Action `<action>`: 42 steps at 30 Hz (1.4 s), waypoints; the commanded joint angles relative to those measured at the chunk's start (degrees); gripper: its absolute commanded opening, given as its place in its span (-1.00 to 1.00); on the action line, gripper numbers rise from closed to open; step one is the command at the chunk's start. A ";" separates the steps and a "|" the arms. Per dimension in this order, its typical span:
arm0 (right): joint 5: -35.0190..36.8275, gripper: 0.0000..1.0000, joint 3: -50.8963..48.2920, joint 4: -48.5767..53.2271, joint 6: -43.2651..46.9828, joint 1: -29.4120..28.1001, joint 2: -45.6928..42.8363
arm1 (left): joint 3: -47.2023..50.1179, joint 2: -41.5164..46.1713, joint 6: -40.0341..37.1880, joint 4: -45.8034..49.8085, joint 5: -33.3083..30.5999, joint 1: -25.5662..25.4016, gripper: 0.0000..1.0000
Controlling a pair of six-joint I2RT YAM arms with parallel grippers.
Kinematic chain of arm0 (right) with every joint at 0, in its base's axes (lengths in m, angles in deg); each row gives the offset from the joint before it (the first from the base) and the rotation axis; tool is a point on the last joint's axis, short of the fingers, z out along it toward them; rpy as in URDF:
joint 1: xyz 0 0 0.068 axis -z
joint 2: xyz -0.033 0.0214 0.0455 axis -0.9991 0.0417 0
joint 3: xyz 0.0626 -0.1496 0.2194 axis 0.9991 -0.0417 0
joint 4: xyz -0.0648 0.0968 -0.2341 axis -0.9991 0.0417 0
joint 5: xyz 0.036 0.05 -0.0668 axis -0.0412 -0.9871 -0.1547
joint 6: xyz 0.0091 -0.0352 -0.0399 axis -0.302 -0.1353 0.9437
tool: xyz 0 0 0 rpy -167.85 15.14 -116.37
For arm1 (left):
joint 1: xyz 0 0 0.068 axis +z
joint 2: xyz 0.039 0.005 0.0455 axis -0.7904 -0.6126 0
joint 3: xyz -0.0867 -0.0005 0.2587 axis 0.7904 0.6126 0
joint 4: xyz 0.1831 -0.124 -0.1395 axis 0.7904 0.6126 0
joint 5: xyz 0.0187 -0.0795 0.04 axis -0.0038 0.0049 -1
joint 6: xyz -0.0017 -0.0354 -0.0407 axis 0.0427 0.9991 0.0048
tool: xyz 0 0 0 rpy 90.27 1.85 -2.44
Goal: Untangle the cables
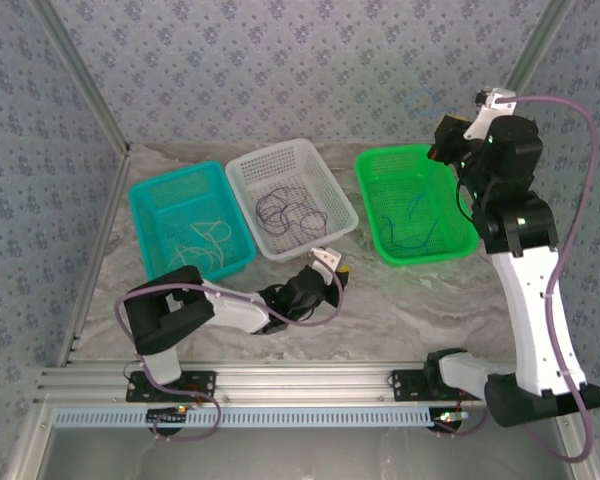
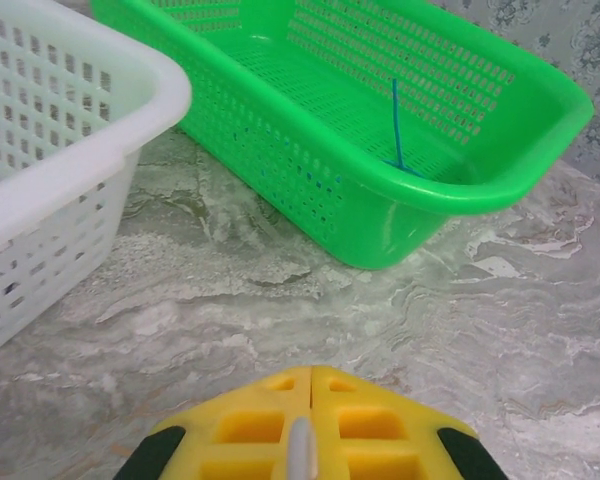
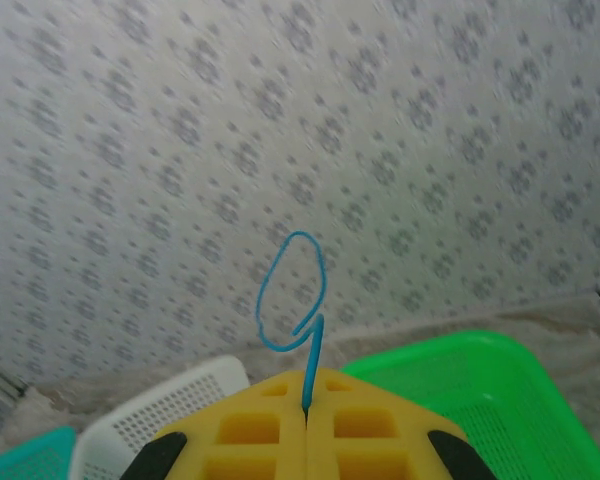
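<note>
My right gripper (image 3: 307, 385) is raised above the green basket (image 1: 363, 190) and is shut on a thin blue cable (image 3: 313, 352), which curls into a loop above the fingertips. More blue cable (image 1: 410, 238) lies inside that basket. Dark cables (image 1: 290, 210) lie in the white basket (image 1: 248, 208), and pale cables (image 1: 208, 238) in the teal basket (image 1: 138, 230). My left gripper (image 1: 332, 268) sits low over the table in front of the white basket. Its yellow fingers (image 2: 250, 425) are pressed together.
In the left wrist view the white basket (image 2: 80, 150) is close on the left and the green basket (image 2: 500, 185), with blue cable (image 2: 395, 120) in it, lies ahead. Bare marbled table (image 2: 280, 300) lies between. Patterned walls enclose the back and sides.
</note>
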State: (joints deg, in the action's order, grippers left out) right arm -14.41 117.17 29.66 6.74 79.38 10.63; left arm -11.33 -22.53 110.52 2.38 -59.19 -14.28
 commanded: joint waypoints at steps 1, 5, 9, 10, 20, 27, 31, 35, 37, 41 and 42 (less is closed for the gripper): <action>-6.57 -1.00 -1.77 -1.99 -0.80 4.73 0.61 | 1.26 2.36 0.72 1.09 -1.86 -0.30 -1.00; -12.04 -1.00 -8.62 -1.30 -1.27 10.40 2.81 | 1.51 3.00 0.64 1.55 -2.31 -0.29 -0.99; -12.59 -0.79 -15.62 0.75 -0.93 13.57 5.95 | 1.52 3.41 0.72 2.36 -2.49 -0.30 -0.99; -12.93 -0.76 -16.53 1.42 -0.31 13.93 6.92 | 1.66 3.53 0.80 2.46 -2.52 -0.30 -0.99; -12.92 0.85 -14.65 10.69 6.32 12.56 12.49 | 1.79 7.31 0.81 6.20 -3.66 -0.30 -0.94; -15.89 0.74 -21.10 7.69 6.48 1.49 0.57 | 1.45 11.01 2.37 10.01 -5.02 -0.30 -0.91; -19.73 0.70 -32.17 3.14 8.17 -5.51 -6.81 | 1.85 12.84 4.06 10.81 -4.42 -0.22 -0.89; -24.98 0.50 -43.87 -1.97 2.70 -5.37 -12.07 | 3.39 15.02 5.67 10.62 -3.71 -0.17 -0.87; -30.31 0.45 -49.24 -6.90 -0.25 -6.69 -13.65 | 4.08 15.95 6.17 10.32 -3.41 -0.03 -0.86; -26.78 0.46 -56.08 -12.42 -1.72 -14.92 -16.33 | 4.25 17.38 7.23 10.92 -2.50 0.54 -0.85; -25.51 0.48 -57.14 -13.35 -2.11 -16.59 -16.97 | 4.42 17.65 7.88 10.96 -2.18 0.73 -0.85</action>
State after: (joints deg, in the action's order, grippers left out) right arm -39.57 61.52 23.47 7.24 66.66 -3.53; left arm -7.11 -7.01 116.40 12.85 -62.31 -14.13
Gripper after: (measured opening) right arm 0.732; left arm 0.075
